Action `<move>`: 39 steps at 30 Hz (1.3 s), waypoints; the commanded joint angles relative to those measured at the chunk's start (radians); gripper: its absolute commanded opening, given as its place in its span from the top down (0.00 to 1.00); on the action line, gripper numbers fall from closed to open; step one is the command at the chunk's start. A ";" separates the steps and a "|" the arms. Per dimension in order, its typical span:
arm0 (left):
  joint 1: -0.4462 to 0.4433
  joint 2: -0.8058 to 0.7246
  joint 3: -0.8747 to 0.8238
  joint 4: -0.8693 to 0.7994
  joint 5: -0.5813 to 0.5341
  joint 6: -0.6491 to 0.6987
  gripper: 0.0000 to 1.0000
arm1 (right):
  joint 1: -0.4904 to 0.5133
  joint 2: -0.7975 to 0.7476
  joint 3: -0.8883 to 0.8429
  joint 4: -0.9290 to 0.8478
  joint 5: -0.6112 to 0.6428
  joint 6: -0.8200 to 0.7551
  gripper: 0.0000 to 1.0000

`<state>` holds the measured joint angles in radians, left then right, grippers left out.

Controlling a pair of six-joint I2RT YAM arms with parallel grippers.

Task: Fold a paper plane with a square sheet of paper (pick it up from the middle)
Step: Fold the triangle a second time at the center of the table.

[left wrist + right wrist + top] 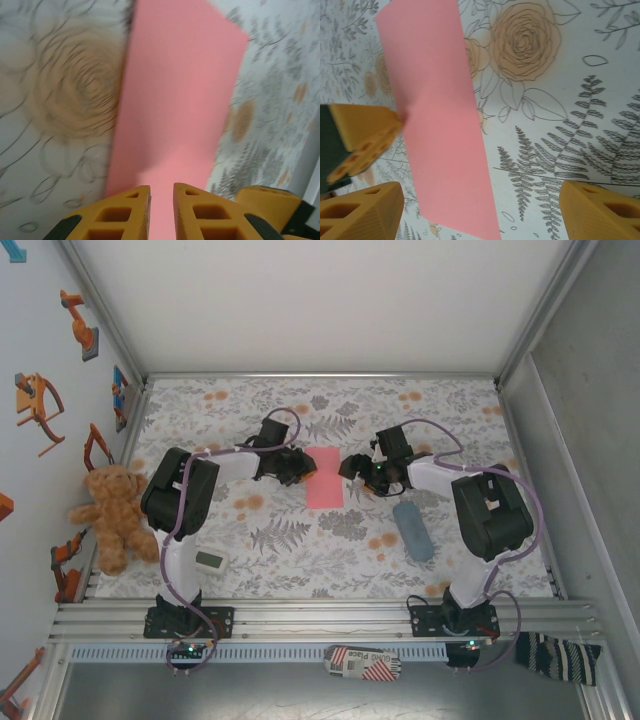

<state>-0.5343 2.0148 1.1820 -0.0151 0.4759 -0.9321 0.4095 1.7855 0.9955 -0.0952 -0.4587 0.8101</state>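
Pink sheet of paper (324,477), a narrow oblong lying flat mid-way across the flowered surface (290,545), left tool (300,468) touching its left edge, fingers nearly together, right tool (352,468) just beside its right edge, fingers wide apart, grey-blue pouch (412,530) near the right arm.

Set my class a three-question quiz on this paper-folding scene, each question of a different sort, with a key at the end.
1. True or false: the right hand has its fingers spread wide apart.
2. Which thing lies on the table close to the right arm? A) a mug B) a grey-blue pouch C) scissors
3. Fill in: seen from the top camera, the left hand sits at the pink sheet's ___ long edge.
Key: 1 true; 2 B; 3 left.
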 commanded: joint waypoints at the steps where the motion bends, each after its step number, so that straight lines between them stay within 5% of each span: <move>1: -0.014 -0.045 -0.038 -0.047 -0.004 0.007 0.79 | -0.006 0.000 -0.012 0.018 -0.035 0.003 0.20; 27: -0.026 0.052 -0.019 -0.222 -0.106 -0.198 0.77 | 0.024 0.013 -0.041 -0.138 -0.190 -0.087 0.49; 39: -0.022 0.056 -0.020 -0.236 -0.100 -0.206 0.76 | 0.033 0.048 -0.023 -0.125 -0.198 -0.088 0.53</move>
<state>-0.5560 2.0068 1.1847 -0.1024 0.4213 -1.1217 0.4309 1.8206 0.9630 -0.2054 -0.6403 0.7391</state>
